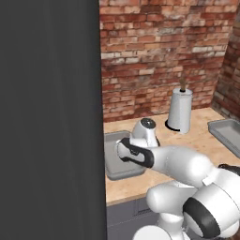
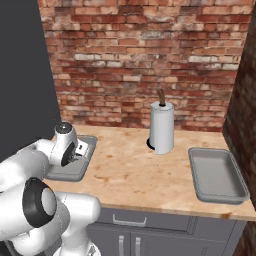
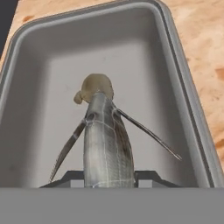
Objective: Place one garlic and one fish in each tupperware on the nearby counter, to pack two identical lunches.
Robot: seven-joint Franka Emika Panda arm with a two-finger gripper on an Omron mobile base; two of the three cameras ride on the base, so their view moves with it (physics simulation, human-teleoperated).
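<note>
A red brick wall (image 2: 140, 55) backs a wood-grain counter (image 2: 130, 170) over dark grey cabinet fronts. The pincer (image 3: 108, 177) is seen in the hand view clamped tight on the fish (image 3: 107, 144), which hangs nose-down over the left tupperware (image 3: 192, 118); in the base views this tub lies at the counter's left end (image 1: 112, 164), under the wrist. A pale lump beyond the fish's head, on the tub floor, is judged to be the garlic (image 3: 94, 87).

The step in hand is judged to be setting 1 fish beside 1 garlic in this tub. The next move calls for a short lowering and a release, with the fins kept inside the thick rim.

Farther out, a white paper-towel roll (image 2: 162, 127) stands upright mid-counter, and the second tupperware (image 2: 216, 175) lies at the right end, well apart, with nothing seen in it. A dark panel (image 1: 49, 117) rises just beside the left tub and crowds the arm on that side.
</note>
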